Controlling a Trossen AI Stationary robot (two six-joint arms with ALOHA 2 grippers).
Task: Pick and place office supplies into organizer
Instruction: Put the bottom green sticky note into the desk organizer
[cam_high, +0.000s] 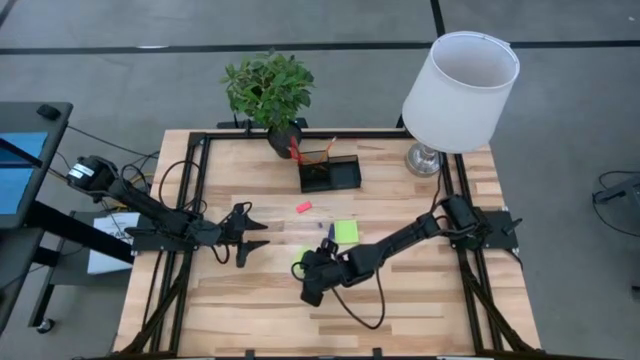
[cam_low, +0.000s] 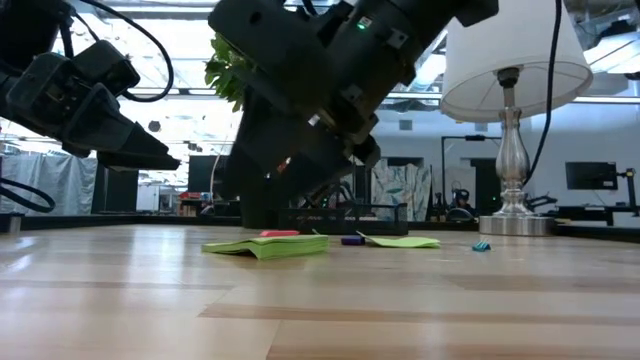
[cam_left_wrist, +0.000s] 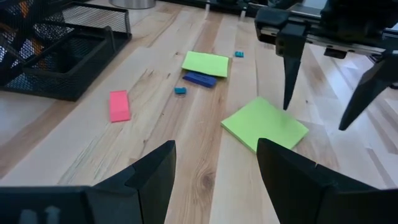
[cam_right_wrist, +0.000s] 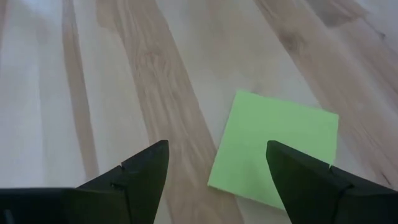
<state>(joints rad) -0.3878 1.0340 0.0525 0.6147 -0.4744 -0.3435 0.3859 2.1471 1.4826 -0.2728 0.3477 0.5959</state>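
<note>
One lime-green sticky-note pad (cam_high: 299, 268) (cam_left_wrist: 264, 124) (cam_right_wrist: 273, 149) lies flat on the table. My right gripper (cam_high: 310, 264) (cam_left_wrist: 314, 117) (cam_right_wrist: 217, 149) hangs open just above it, fingers pointing down and clear of it. A second green pad (cam_high: 345, 232) (cam_left_wrist: 205, 63) lies farther off beside a dark blue piece (cam_left_wrist: 199, 79). Closer to the black mesh organizer (cam_high: 330, 172) (cam_left_wrist: 62, 56) lies a pink eraser (cam_high: 303, 207) (cam_left_wrist: 119, 106). Red scissor handles (cam_high: 294, 150) and an orange pencil stick up from the organizer. My left gripper (cam_high: 250, 237) (cam_left_wrist: 214, 174) is open and waits left of the pads.
A potted plant (cam_high: 270, 90) stands behind the organizer, and a white-shaded lamp (cam_high: 460, 90) stands at the far right corner. Small teal pieces (cam_left_wrist: 180, 90) (cam_left_wrist: 239, 54) lie near the second pad. Bare wood stretches along the table's near side (cam_high: 320, 320).
</note>
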